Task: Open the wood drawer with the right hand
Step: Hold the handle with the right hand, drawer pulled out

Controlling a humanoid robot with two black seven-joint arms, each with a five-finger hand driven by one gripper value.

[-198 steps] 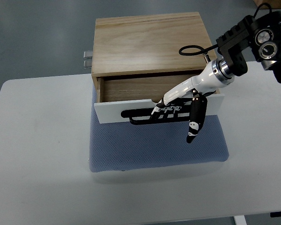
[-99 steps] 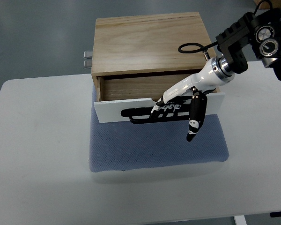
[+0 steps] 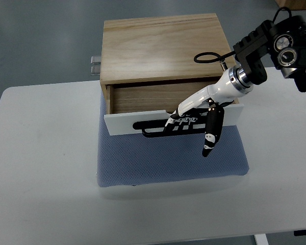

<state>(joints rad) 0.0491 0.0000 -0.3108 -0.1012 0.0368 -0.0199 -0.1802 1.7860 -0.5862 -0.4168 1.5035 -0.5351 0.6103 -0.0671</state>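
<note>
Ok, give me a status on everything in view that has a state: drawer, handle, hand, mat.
wood drawer: partly open, white front pulled out from the box.
drawer handle: black bar, fingers hooked on it.
right hand: fingers curled on the handle, one finger pointing down past the front.
blue mat: flat on the table, under the box.
left hand: not in view.
</note>
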